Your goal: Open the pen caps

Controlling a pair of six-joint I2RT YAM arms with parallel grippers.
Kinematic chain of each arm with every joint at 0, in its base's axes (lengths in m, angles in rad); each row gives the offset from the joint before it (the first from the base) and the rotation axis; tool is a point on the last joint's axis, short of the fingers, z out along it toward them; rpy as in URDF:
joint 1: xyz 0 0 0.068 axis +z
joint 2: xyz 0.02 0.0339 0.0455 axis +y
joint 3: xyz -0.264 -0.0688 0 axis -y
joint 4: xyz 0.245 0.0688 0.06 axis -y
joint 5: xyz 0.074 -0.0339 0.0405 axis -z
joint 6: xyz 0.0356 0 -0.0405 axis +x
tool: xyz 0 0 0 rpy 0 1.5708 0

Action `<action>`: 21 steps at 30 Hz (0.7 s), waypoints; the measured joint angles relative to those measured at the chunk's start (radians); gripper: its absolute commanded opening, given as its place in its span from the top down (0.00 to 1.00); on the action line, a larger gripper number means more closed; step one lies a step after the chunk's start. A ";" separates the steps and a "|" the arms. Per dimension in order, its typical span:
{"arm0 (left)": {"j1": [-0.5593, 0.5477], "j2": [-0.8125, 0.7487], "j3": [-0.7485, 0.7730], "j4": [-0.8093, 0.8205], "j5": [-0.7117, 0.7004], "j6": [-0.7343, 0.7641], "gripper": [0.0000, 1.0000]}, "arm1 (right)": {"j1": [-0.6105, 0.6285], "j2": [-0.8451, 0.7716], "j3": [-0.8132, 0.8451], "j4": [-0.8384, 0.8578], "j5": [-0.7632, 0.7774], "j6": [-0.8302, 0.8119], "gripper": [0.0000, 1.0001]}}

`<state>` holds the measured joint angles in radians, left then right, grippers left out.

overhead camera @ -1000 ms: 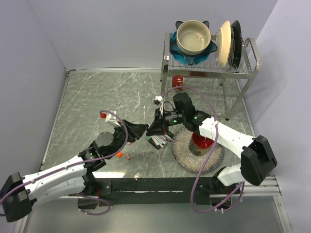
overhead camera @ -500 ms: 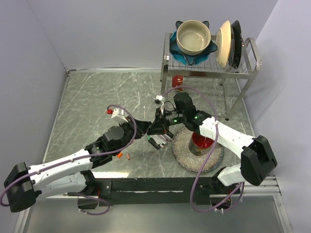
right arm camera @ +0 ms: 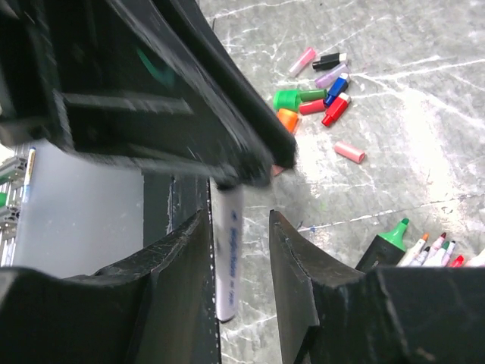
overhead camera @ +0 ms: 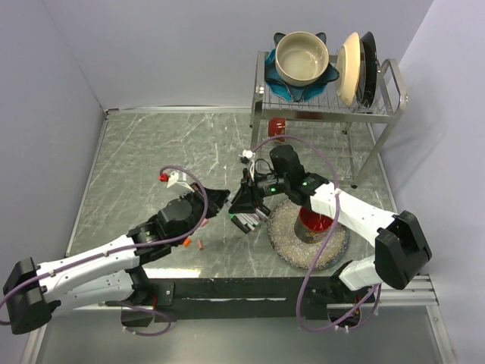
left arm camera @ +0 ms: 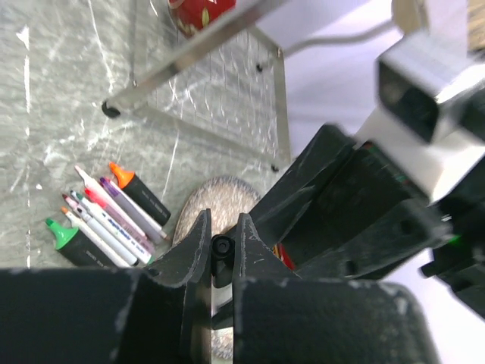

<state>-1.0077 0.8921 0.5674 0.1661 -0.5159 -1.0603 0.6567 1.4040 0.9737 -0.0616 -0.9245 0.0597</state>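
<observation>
My left gripper (overhead camera: pixel 224 199) is shut on the black cap (left arm camera: pixel 222 247) of a white marker held above the table. The marker's white barrel (right arm camera: pixel 227 258) hangs between the fingers of my right gripper (overhead camera: pixel 241 201), against one finger with a gap to the other, so that gripper is open. Both grippers meet tip to tip at mid-table. Several loose caps lie on the table: green (right arm camera: pixel 292 97), orange (right arm camera: pixel 286 120), red (right arm camera: pixel 333 110), blue (right arm camera: pixel 336 87), black (right arm camera: pixel 330 61) and pink ones. A pile of uncapped markers (left arm camera: pixel 106 216) lies below.
A metal dish rack (overhead camera: pixel 383 114) with bowls and plates stands at the back right, a red mug (overhead camera: pixel 277 127) under it. A round mat (overhead camera: pixel 284 227) with a red cup (overhead camera: pixel 314 222) lies at the right. A green highlighter (right arm camera: pixel 386 243) lies beside the marker pile (overhead camera: pixel 246 221).
My left arm has moved only a little, keeping its gripper beside the right gripper. The right arm has barely moved.
</observation>
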 measured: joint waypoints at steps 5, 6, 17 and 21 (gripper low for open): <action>0.000 -0.026 0.000 -0.027 -0.042 -0.022 0.99 | 0.009 0.032 0.001 -0.003 -0.005 -0.007 0.68; 0.000 -0.026 0.000 -0.029 -0.044 -0.025 0.99 | 0.012 0.039 0.001 -0.007 -0.005 -0.009 0.82; 0.235 -0.059 0.061 -0.154 0.033 -0.025 0.99 | 0.039 0.097 0.077 -0.060 0.029 -0.090 1.00; 0.642 -0.124 0.116 -0.206 0.022 0.011 0.99 | 0.039 0.116 0.077 -0.135 0.026 -0.116 1.00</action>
<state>-0.3660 0.7685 0.6838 -0.0402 -0.4938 -1.0496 0.6960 1.5200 1.0512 -0.1967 -0.8986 -0.0563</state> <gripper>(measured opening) 0.113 0.171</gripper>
